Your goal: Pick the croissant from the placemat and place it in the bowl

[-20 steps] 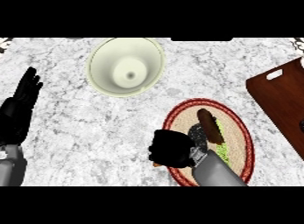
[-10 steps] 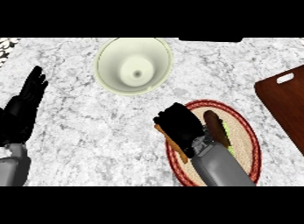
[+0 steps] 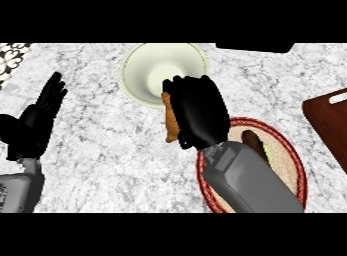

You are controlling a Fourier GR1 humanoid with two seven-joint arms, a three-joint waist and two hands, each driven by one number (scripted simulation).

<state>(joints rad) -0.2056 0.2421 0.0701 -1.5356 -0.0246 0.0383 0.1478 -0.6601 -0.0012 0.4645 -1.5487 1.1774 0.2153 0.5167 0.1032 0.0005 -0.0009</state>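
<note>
Holding the croissant (image 3: 172, 120), the right hand (image 3: 198, 112) has its fingers curled round it. Only a thin orange-brown strip shows, along the hand's left edge. The croissant is off the placemat (image 3: 295, 165) and sits over the table (image 3: 109, 165), at the near rim of the bowl (image 3: 150, 65).

Key relation: bowl centre lies just beyond the hand and slightly to its left. Fingertips overlap the near rim in the head view, but height above the rim can't be told. Croissant long axis runs approx. near-to-far, in line w/ the fingers and pointing at the bowl. The right hand is much the nearer of the two. The left hand (image 3: 36, 122) rests open, fingers up, at the view's left, well apart from the bowl.

Materials and shapes:
- Bowl: round, pale cream, smooth, deep well.
- Placemat: oval, woven look, tan centre w/ red border. A dark brown item (image 3: 251, 137) lies on it, partly hidden by the forearm.
- Table: grey-white marbled stone.
- Board (image 3: 338, 135): dark reddish wood w/ handle slot, at right edge.

Judged next step: a short forward-left shift, then release over the well.
</note>
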